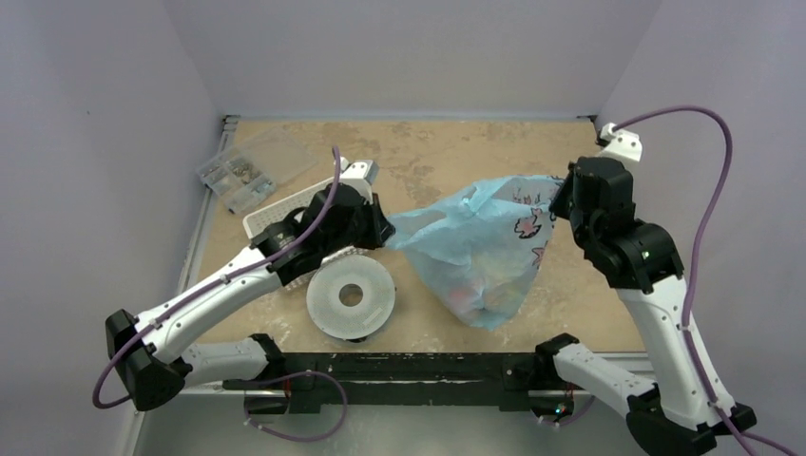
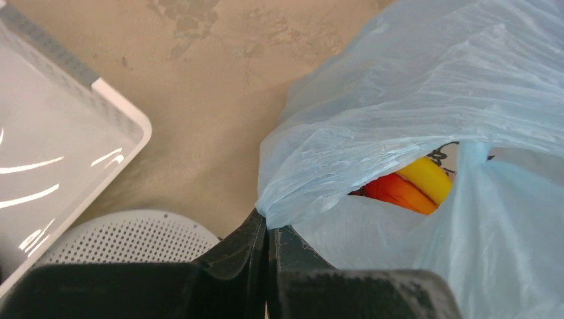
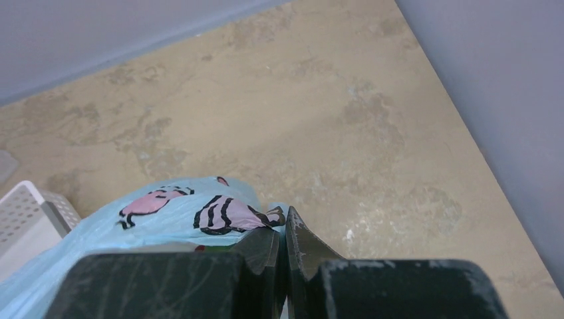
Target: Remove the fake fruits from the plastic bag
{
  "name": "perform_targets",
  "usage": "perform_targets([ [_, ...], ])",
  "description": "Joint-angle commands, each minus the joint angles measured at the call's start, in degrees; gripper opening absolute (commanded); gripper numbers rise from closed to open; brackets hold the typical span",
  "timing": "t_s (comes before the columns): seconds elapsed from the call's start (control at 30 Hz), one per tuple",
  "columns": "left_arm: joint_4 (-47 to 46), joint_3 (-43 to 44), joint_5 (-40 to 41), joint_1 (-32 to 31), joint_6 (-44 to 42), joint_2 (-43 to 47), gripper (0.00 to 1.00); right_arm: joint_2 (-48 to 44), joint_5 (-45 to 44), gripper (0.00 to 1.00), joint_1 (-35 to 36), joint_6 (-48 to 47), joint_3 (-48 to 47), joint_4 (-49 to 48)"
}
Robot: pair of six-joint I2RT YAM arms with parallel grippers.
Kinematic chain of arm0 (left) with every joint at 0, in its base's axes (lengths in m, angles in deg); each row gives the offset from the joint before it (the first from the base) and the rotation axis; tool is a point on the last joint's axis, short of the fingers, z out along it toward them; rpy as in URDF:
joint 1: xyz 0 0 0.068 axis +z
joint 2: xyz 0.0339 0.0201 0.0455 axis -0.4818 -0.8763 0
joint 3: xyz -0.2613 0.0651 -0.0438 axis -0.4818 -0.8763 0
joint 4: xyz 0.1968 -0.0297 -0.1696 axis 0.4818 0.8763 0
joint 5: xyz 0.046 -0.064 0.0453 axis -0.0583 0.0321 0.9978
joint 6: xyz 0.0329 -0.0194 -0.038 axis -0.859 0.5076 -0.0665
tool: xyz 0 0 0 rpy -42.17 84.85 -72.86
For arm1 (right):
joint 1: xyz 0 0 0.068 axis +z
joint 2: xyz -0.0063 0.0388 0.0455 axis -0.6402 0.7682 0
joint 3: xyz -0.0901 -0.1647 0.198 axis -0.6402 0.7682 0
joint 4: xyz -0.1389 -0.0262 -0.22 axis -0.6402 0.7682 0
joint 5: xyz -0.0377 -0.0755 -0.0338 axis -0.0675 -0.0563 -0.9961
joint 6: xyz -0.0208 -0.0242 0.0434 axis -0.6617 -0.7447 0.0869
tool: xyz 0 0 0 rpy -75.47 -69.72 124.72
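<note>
I am holding the crinkly translucent light-blue plastic bag (image 1: 475, 242) over the tan table (image 1: 428, 152), left gripper (image 2: 268, 229) and right gripper (image 3: 284, 232) each pinching its rim, glossy orange and yellow fake fruits (image 2: 406, 186) inside, risking the thin film tearing or slipping if I pull harder.

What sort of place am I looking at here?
Probably a robot lab bench: cabled left arm and right arm bolted to a small table boxed in by bare walls, pinching a plastic bag.
</note>
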Motion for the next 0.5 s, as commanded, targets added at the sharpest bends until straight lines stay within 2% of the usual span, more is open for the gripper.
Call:
perform_targets([
  [0.0, -1.93, 11.69, -3.85, 1.48, -4.03, -4.34, 0.0, 6.5, 6.02, 0.0, -0.08, -3.71, -8.28, -6.82],
  [0.1, -2.9, 12.76, -5.54, 1.46, -4.08, -5.28, 0.0, 7.39, 11.6, 0.0, -0.08, -2.98, -8.2, -7.1],
  [0.17, -4.05, 10.01, -6.79, 1.49, -2.72, -5.41, 0.0, 6.13, 14.99, 0.11, 0.01, -2.42, -5.01, -6.96],
  [0.3, -7.89, 0.74, -10.14, 1.44, 2.46, -5.6, 0.0, 0.77, 19.77, 0.2, -0.05, -0.52, 5.3, -5.81],
  [0.33, -9.82, -2.15, -11.3, 1.48, 3.97, -5.59, 0.02, -0.65, 22.08, 0.25, -0.05, -0.43, 7.5, -5.46],
  [0.47, -14.55, -9.87, -13.07, 1.48, 7.55, -3.76, 0.26, -5.02, 25.61, 0.47, 0.0, -2.39, 11.36, -1.92],
])
